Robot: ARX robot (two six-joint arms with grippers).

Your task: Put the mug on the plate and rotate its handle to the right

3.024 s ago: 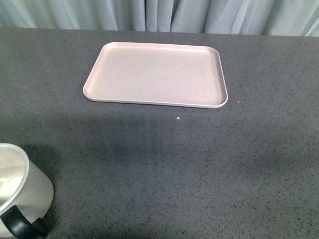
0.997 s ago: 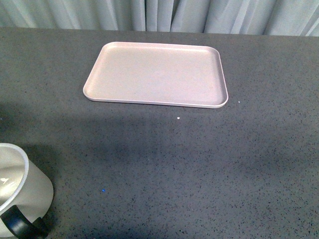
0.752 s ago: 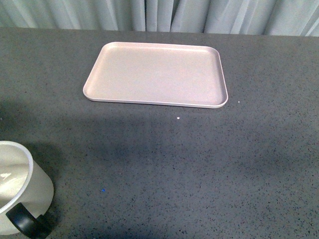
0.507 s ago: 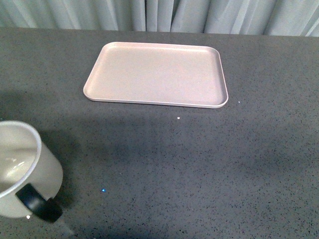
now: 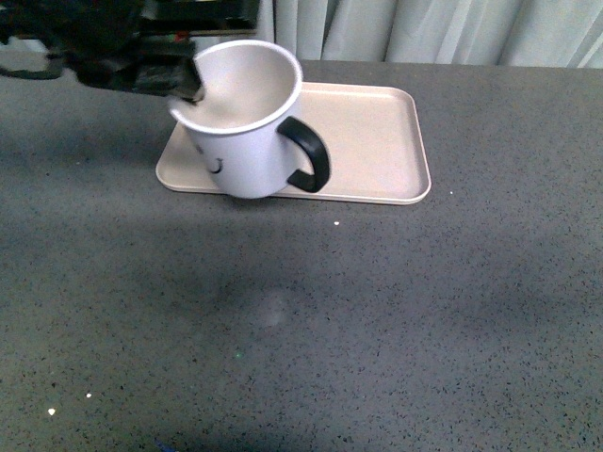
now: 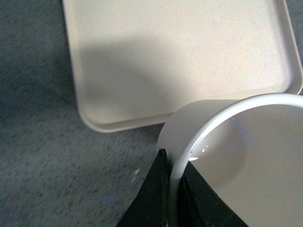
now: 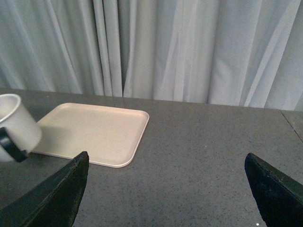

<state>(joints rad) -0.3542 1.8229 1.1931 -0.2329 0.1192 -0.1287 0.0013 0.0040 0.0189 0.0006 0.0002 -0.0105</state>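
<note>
A: White cylindrical mug with the black smiley face (image 5: 240, 122) hangs tilted over the near left corner of the flat pale beige-pink rectangular plate (image 5: 377, 141). The left hand (image 5: 191, 85) is clamped on its rim, one finger inside and one outside. What worries you?

B: The grip is only a thin pinch on the rim, and the mug leans. If it is let go like this, I think it can land on the raised edge of the plate, half on the dark grey speckled surface (image 5: 377, 330), and tip over.

A: And the glossy black loop handle (image 5: 311, 155)?

B: It points about to the right, a little toward the camera. A turn in such a pinch may let the mug slip. The right hand (image 7: 165, 198) is well apart from it, fingers wide apart, holding nothing, so it cannot help.
</note>
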